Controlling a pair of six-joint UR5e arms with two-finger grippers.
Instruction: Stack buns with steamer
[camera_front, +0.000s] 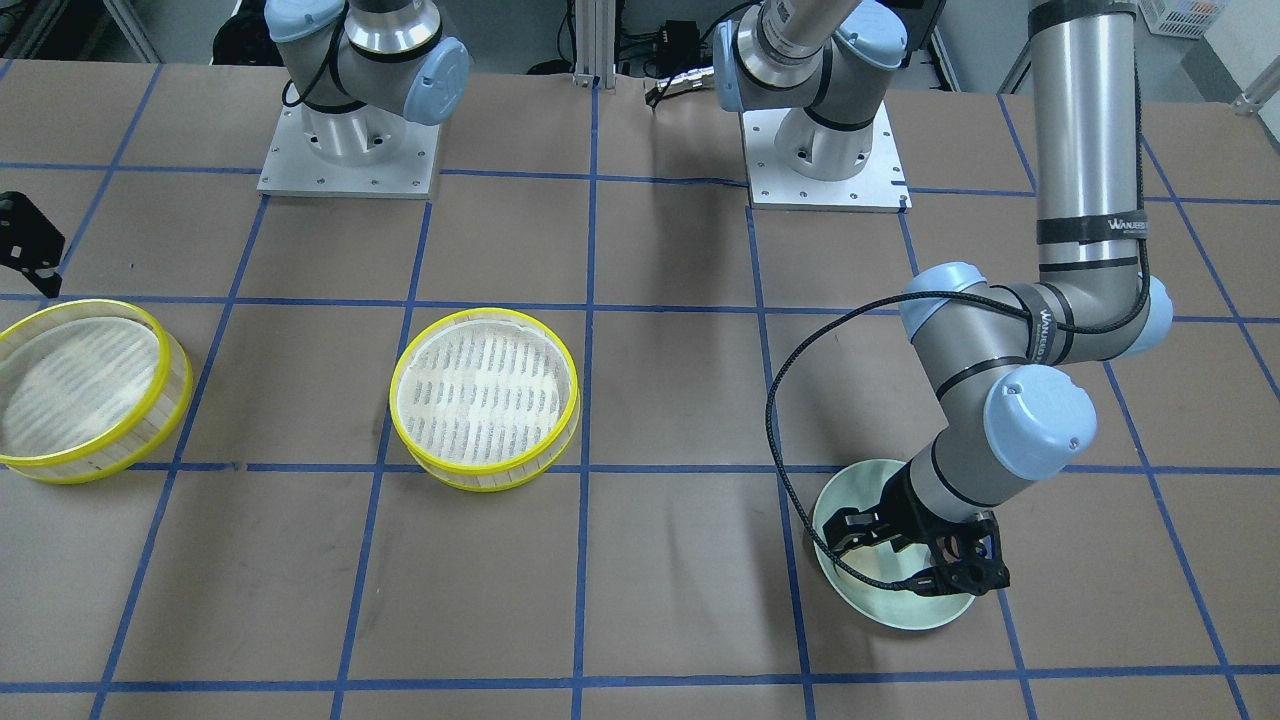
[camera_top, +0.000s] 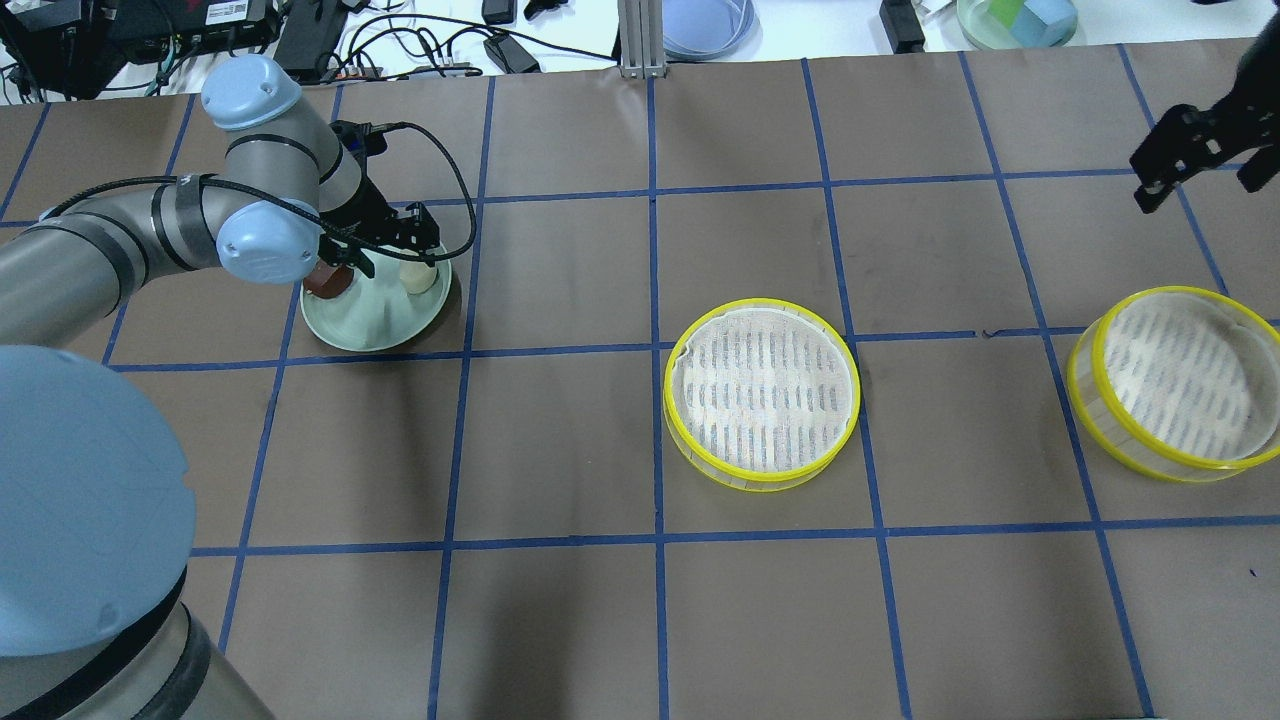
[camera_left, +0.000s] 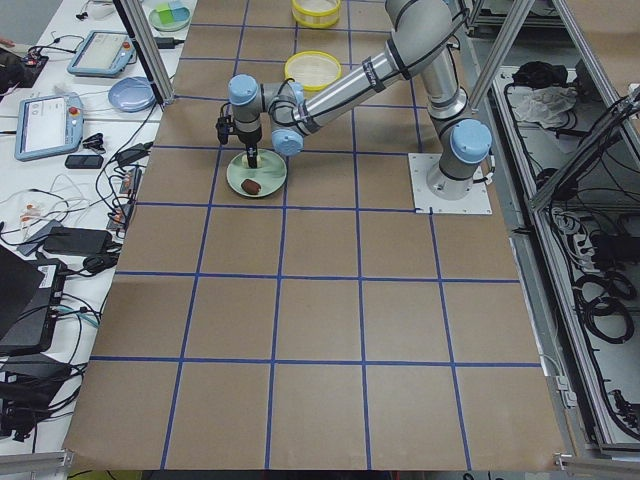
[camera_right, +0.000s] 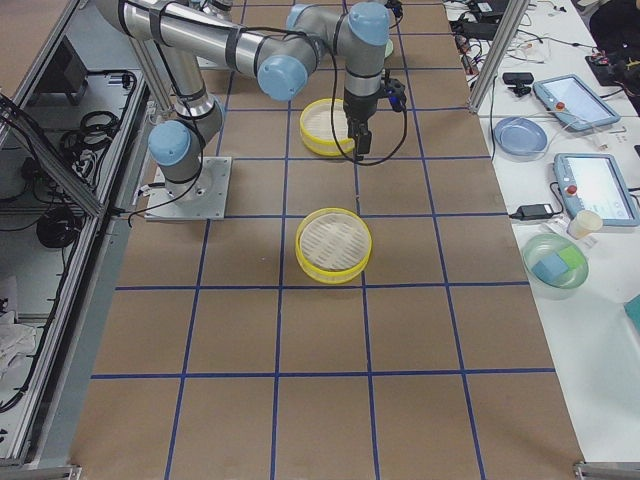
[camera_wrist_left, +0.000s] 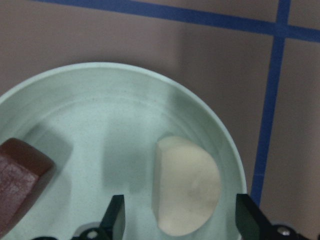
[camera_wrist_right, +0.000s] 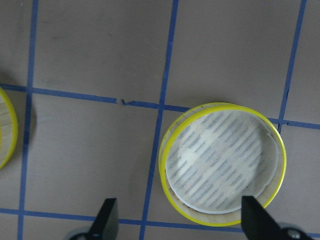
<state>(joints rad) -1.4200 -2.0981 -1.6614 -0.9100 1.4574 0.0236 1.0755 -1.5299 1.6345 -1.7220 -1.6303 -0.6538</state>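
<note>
Left gripper (camera_wrist_left: 182, 217) has its jaws spread wide, one finger on each side of the cream bun (camera_wrist_left: 187, 192). As far as I can tell, neither finger is touching it yet. The bun sits on the green plate (camera_wrist_left: 100, 67), close to the rim on one side. The brown bun (camera_wrist_left: 17, 182) is off at the other side of the plate, apart from it.

So I'd call this the grab step. I'd drop straight down and keep the bun centred so both fingers meet it together. One will land on the flat cut side, the other on the round side. Squeeze gently, since it looks soft. The outer finger is just beside the rising plate rim, so that's the thing to watch.

Plenty of room after that. Both tiers look empty, the middle tier (camera_top: 762, 392) is the nearer one, and there's bare table (camera_top: 560, 450) between it and the plate. Just clear the yellow rim on the way in. Right gripper (camera_wrist_right: 180, 217) hangs wide open out by the outer tier (camera_top: 1180, 380), well out of the way.
</note>
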